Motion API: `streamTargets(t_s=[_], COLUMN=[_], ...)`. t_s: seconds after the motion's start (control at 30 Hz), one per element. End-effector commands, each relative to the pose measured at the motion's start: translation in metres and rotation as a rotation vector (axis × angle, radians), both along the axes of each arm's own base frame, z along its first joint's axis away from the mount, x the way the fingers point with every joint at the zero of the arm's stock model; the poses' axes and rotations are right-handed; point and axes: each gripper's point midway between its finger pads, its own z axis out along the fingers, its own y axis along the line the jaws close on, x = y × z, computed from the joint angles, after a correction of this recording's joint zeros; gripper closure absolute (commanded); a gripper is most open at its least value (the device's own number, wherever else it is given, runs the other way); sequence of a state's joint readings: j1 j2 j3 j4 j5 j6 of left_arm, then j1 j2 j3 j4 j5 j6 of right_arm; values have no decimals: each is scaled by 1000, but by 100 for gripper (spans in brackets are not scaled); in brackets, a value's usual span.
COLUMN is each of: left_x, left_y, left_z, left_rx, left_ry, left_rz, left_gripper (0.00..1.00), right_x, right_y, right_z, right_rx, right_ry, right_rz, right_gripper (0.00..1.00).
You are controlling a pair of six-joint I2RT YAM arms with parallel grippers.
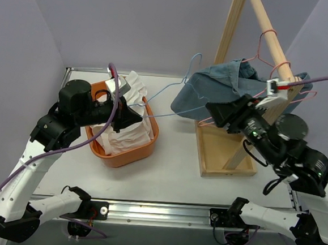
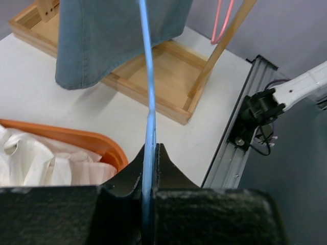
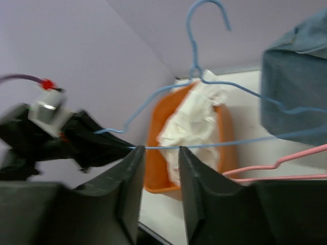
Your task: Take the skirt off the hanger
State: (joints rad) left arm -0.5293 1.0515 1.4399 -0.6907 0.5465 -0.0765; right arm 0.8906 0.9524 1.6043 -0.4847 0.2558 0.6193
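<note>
Denim skirt (image 2: 97, 35) hangs beyond left tool (image 2: 149, 153) pinching blue hanger (image 2: 149, 76).

The left arm (image 1: 19, 172) rises from its base and bends rightward, the left gripper (image 1: 134, 119) clamped on the blue hanger's (image 1: 165, 90) wire, while the right arm (image 1: 311, 162) reaches leftward, the right gripper's (image 1: 211, 111) fingers (image 3: 134, 178) parted.
</note>
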Motion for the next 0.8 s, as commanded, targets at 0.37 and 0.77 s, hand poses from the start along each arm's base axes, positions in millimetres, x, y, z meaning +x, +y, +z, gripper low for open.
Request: streamTargets(t_s=[0.37, 0.77], left_x=[-12, 32], left_y=[-59, -127], left_z=[112, 152], left_rx=[-348, -468], left_ry=[-110, -124], left_rz=[-372, -470], left_gripper=[98, 98], right_x=[-34, -41], right_y=[-23, -49], right_z=[127, 137], right_rx=[218, 259], right_ry=[-301, -354], right_rz=[76, 7], right_gripper=[100, 100])
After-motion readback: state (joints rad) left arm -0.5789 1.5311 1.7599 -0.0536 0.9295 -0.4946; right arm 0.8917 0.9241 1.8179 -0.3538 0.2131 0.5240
